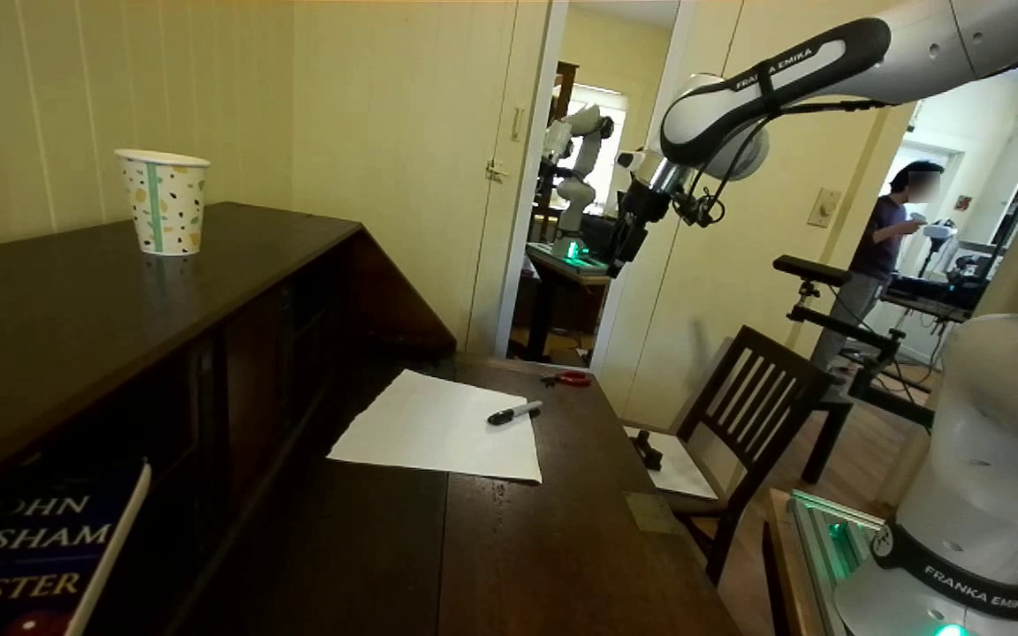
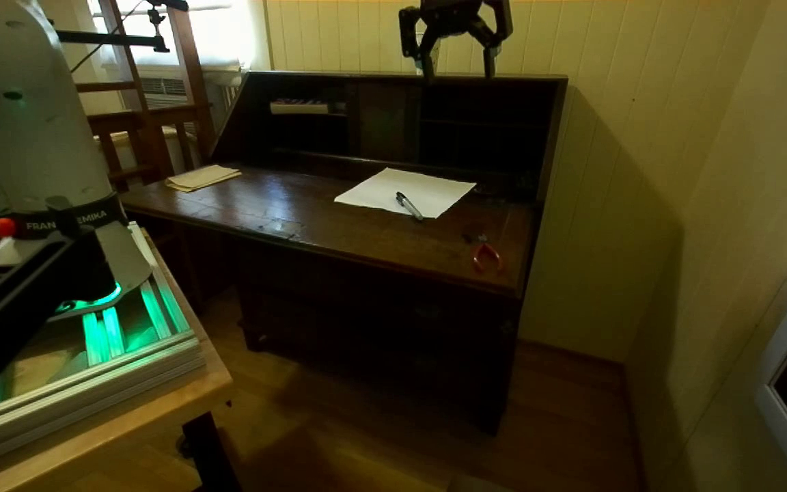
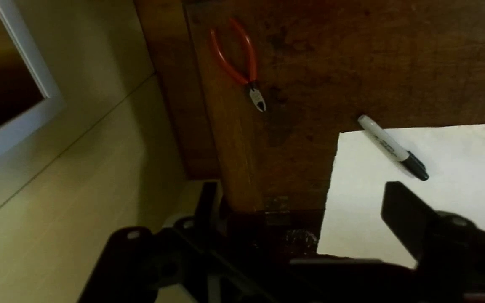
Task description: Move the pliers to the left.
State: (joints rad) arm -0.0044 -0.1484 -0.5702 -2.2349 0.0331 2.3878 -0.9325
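Brown wooden secretary desk [image 1: 553, 530] bears a white paper sheet [image 1: 438, 428]. Robotiq gripper [image 2: 458, 70] hangs well above, fingers spread, nothing between them. Red-handled diagonal-cutting pliers [image 3: 251, 75] lie near the desk's front corner, apart from the sheet; in the wrist view, beyond the fingertips, toward the top. Long axis crosses the finger line; approach probably needs travel and descent, little rotation.

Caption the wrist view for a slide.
Beyond open fingers: red-handled pliers on the desk, a marker lying partly on paper.
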